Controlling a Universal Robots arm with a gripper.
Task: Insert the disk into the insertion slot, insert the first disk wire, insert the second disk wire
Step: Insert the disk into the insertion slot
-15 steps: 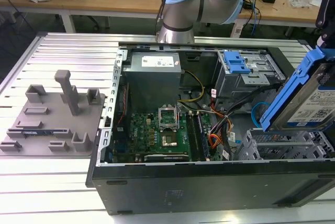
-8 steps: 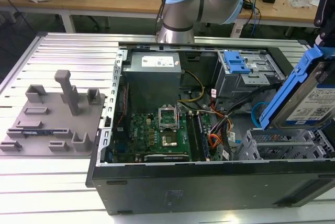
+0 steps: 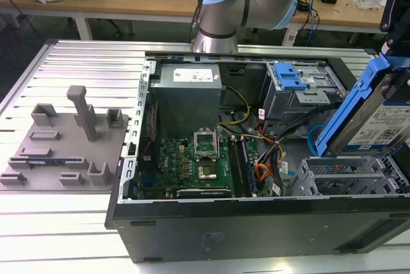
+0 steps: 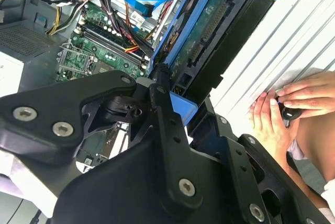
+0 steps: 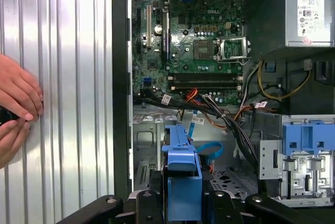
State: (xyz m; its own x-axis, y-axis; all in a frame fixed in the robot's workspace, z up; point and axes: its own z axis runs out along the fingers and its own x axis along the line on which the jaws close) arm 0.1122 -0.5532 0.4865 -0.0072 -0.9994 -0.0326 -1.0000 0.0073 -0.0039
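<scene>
Just above the insertion slot (image 3: 343, 178), at the exterior view's right, the gripper (image 4: 178, 96) is clamped on the disk (image 3: 378, 120) by its blue carrier, tilted steeply, probably to line it up with the cage.

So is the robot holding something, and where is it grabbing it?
Yes: the gripper is shut on the disk, pinching its blue carrier at the upper end.
</scene>
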